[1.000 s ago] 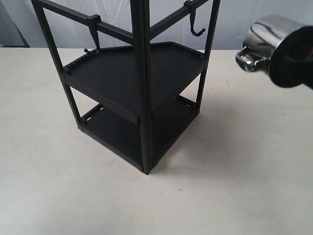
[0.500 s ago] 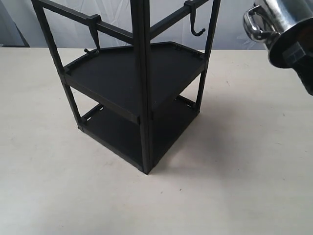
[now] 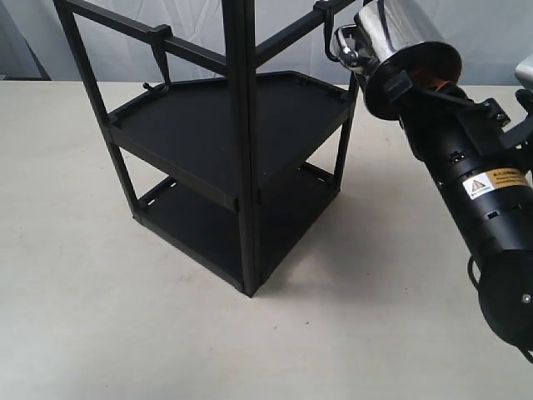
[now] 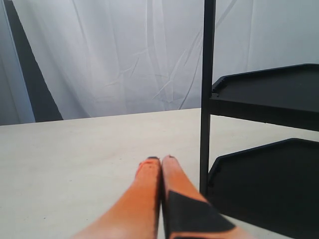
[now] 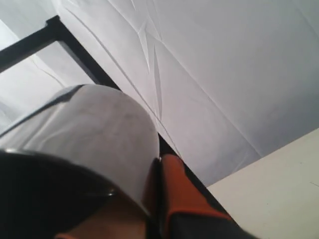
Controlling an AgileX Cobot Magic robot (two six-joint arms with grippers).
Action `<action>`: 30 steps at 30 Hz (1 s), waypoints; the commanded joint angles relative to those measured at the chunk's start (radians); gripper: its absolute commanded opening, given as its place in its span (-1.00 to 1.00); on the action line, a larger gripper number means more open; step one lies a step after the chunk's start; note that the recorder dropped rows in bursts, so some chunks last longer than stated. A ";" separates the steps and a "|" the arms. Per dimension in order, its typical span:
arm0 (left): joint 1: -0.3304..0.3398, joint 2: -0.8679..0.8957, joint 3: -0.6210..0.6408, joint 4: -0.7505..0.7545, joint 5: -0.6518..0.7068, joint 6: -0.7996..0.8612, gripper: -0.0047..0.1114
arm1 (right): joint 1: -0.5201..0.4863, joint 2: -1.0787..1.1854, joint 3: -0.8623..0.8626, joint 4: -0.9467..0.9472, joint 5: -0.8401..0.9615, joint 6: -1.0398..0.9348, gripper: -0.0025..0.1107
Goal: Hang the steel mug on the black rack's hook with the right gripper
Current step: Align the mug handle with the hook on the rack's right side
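The steel mug [image 3: 401, 32] is held high at the black rack's [image 3: 241, 142] right top corner, its open mouth turned toward the arm. My right gripper [image 3: 410, 82] is shut on the mug's wall at the rim. The mug's looped handle [image 3: 345, 47] overlaps the hook [image 3: 329, 33] under the right crossbar; I cannot tell whether it is threaded on. In the right wrist view the mug [image 5: 99, 134] fills the near side, with one orange finger [image 5: 177, 191] pressed against its outside. My left gripper [image 4: 160, 159] is shut and empty, well above the table beside a rack post [image 4: 206, 99].
A second hook [image 3: 158, 60] hangs from the rack's left crossbar. The rack's two tray shelves [image 3: 208, 125] stand on the beige table [image 3: 100, 317]. A white curtain [image 4: 124, 55] closes off the back. The right arm's black body [image 3: 483, 200] stretches over the table's right side.
The right gripper has carried the mug left, from the frame's right edge to the rack's right hook. The arm now reaches further into view. The rack has not moved.
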 commanded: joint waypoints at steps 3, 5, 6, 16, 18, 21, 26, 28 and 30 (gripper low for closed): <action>-0.005 -0.005 0.000 0.002 -0.005 -0.002 -0.89 | 0.009 0.017 -0.023 0.065 -0.029 -0.091 -0.97; -0.005 -0.005 0.000 0.002 -0.005 -0.002 -0.89 | 0.009 0.019 -0.023 0.027 -0.029 -0.121 -0.97; -0.005 -0.005 0.000 0.002 -0.005 -0.002 -0.89 | 0.009 0.024 -0.023 0.002 -0.029 -0.136 -0.97; -0.005 -0.005 0.000 0.002 -0.005 -0.002 -0.89 | 0.015 0.124 -0.072 -0.007 0.050 -0.149 -0.97; -0.005 -0.005 0.000 0.002 -0.005 -0.002 -0.89 | 0.015 0.124 -0.072 -0.007 0.125 -0.153 -0.97; -0.005 -0.005 0.000 0.002 -0.005 -0.002 -0.89 | 0.015 0.124 -0.072 -0.007 0.150 -0.172 -0.97; -0.005 -0.005 0.000 0.002 -0.005 -0.002 -0.89 | 0.015 0.124 -0.072 -0.089 0.150 -0.187 -0.97; -0.005 -0.005 0.000 0.002 -0.005 -0.002 -0.89 | 0.015 0.124 -0.072 -0.100 0.169 -0.187 -0.97; -0.005 -0.005 0.000 0.002 -0.005 -0.002 -0.89 | 0.015 0.124 -0.072 -0.100 0.196 -0.187 -0.97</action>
